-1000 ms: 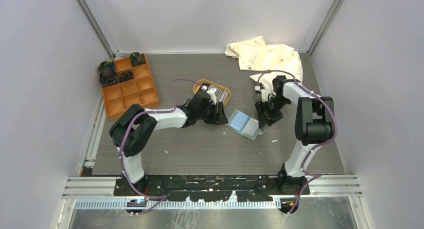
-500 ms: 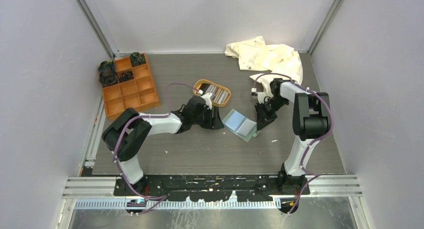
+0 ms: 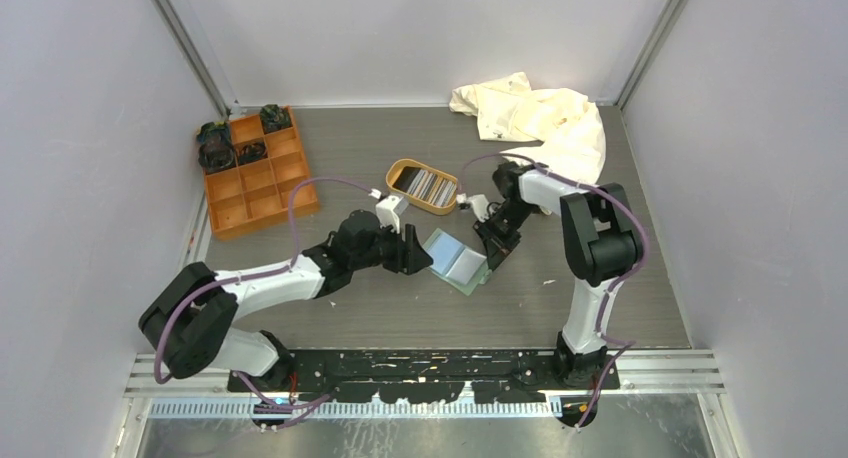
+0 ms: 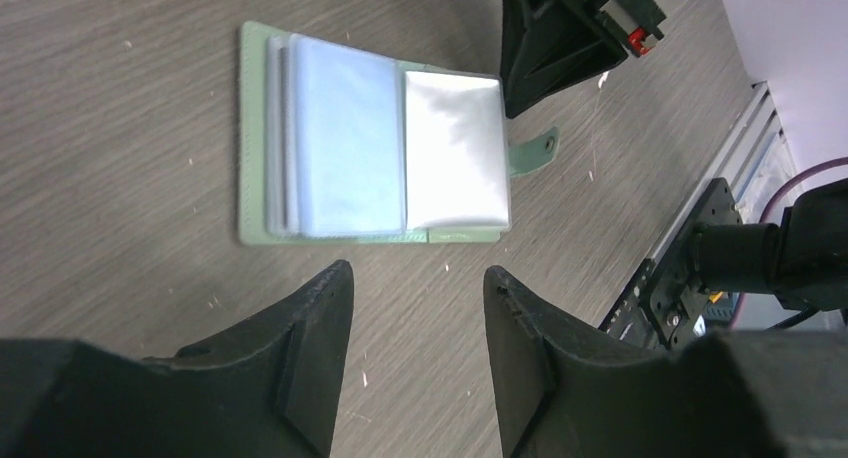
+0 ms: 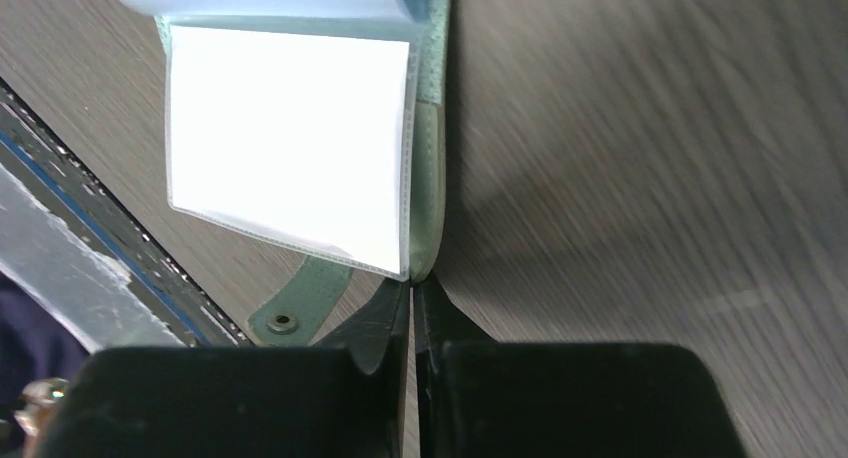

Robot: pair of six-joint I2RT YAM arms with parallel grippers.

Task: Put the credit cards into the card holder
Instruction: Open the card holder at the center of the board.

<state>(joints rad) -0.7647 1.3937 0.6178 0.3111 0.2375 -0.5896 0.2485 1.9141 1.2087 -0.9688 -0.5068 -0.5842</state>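
Moved: both arms and card holder (image 5: 430, 178) shifted left | right gripper (image 5: 412, 283): pinched shut on holder's edge | left gripper (image 4: 415, 273): half-open, empty, just beside holder

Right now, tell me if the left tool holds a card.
No, the left tool stands open and empty, just short of the open holder.

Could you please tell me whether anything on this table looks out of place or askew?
A crumpled cream cloth lies in the far right corner, unrelated to the task. The card holder lies open and skewed to the table edges, its snap tab sticking out. Small pale flecks dot the tabletop.
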